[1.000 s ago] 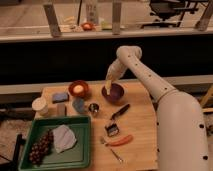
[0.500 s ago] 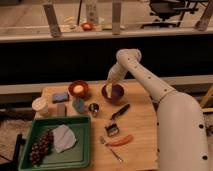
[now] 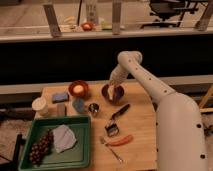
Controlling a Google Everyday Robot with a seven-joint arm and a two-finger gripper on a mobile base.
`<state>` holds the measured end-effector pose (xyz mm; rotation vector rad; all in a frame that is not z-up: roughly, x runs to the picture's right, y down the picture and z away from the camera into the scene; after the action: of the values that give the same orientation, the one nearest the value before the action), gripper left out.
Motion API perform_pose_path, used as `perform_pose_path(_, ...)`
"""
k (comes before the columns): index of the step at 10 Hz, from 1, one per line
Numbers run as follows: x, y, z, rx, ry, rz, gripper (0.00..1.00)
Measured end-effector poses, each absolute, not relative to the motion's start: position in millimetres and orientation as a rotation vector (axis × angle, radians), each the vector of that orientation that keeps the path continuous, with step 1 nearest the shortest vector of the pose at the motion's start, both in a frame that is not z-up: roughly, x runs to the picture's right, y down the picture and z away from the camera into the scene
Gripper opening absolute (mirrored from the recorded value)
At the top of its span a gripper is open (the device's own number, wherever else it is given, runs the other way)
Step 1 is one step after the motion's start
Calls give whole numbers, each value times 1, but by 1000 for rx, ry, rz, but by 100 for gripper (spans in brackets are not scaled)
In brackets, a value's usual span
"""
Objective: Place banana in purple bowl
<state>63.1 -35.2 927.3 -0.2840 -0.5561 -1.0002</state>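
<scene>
Camera view: we see the banana (image 3: 111,93) as a small pale-yellow patch inside the purple bowl (image 3: 106,97), right under the gripper (image 3: 114,89). We cannot tell whether it lies on the bowl's floor or hangs just above it. The gripper sits low over the bowl's middle, arm coming in from the right. We cannot tell whether it is gripping or released.

The bowl stands near the back edge of the wooden table (image 3: 142,125). Just left of it is the orange-red bowl (image 3: 71,88) with a pale ball (image 3: 78,89) inside. In front of the purple bowl is a small metal cup (image 3: 93,107), and a black-handled tool (image 3: 116,116) lies to the right of the cup. Nearer the front lie an orange carrot (image 3: 120,141) and a fork (image 3: 112,150). At front left, the green tray (image 3: 85,142) holds grapes (image 3: 40,148) and a pale cloth (image 3: 63,138).
</scene>
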Motion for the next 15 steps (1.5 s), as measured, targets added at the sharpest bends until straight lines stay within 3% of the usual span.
perform_pose_path(1, 65, -34, 929, -290, -553, -993, 13)
perform_pose_path(2, 67, -34, 930, -299, -551, -981, 28)
perform_pose_path(5, 71, -35, 929, -311, -544, -969, 58)
perform_pose_path(8, 74, -37, 926, -339, -521, -975, 80)
perform_pose_path(15, 72, -40, 922, -343, -515, -984, 80)
